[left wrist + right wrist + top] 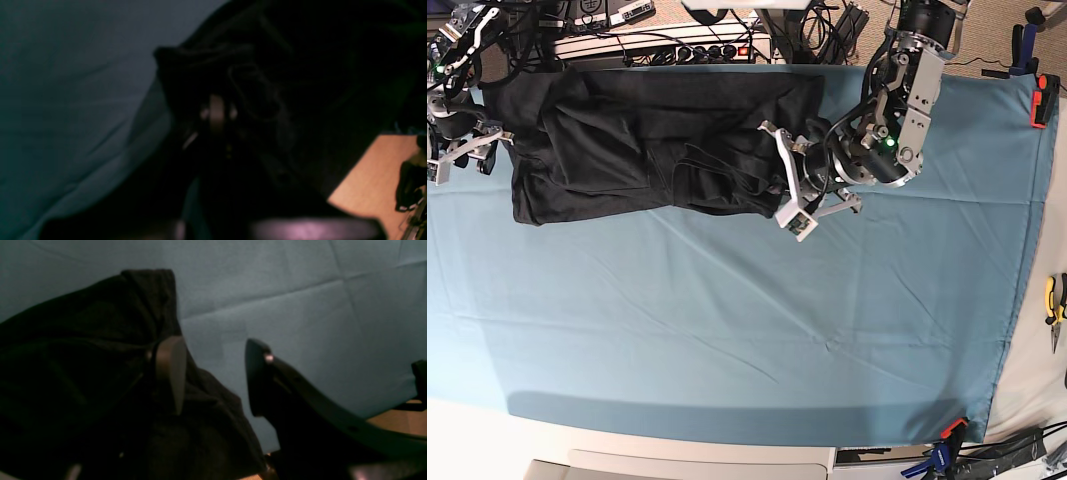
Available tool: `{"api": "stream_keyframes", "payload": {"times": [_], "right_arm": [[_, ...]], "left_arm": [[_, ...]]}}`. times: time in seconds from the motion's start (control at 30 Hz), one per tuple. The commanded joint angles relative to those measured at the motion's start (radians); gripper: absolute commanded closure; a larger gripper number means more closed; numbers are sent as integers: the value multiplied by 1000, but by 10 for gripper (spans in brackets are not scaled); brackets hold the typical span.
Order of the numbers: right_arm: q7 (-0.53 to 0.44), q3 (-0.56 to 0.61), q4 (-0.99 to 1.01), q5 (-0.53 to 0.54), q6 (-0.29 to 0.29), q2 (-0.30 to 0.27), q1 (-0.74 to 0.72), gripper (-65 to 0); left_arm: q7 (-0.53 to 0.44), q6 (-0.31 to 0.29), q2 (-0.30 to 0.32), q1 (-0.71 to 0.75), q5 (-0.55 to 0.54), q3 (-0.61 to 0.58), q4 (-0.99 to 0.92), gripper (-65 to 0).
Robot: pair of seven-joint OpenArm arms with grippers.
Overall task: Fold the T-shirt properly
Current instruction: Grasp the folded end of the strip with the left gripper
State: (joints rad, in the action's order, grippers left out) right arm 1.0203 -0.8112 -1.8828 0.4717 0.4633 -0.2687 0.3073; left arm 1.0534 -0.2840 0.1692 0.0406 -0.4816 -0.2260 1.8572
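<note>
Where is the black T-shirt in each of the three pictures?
Left wrist view: the T-shirt fills the middle and right, dark and blurry.
Right wrist view: it fills the left half, behind one finger of the right gripper.
Base view: it lies spread along the top left of the table.
Shared landmark: the blue table cloth lies under the shirt in every view.
</note>
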Motion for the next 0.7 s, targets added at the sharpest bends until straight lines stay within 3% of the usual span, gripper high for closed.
{"api": "stream_keyframes", "payload": {"times": [0.0, 0.17, 0.4, 0.67], "right_arm": [[-26, -6, -13, 10, -4, -23, -5, -289], [-26, -6, -13, 10, -4, -23, -5, -289], [-26, -6, -13, 10, -4, -23, -5, -289], [-26, -6, -13, 10, -4, -23, -5, -289]], "left_arm": [[-22, -4, -4, -12, -21, 1, 20, 0], [-21, -4, -6, -7, -18, 1, 20, 0], [-21, 1, -5, -10, 78, 1, 39, 0], [-21, 26, -6, -5, 18, 1, 45, 0]]}}
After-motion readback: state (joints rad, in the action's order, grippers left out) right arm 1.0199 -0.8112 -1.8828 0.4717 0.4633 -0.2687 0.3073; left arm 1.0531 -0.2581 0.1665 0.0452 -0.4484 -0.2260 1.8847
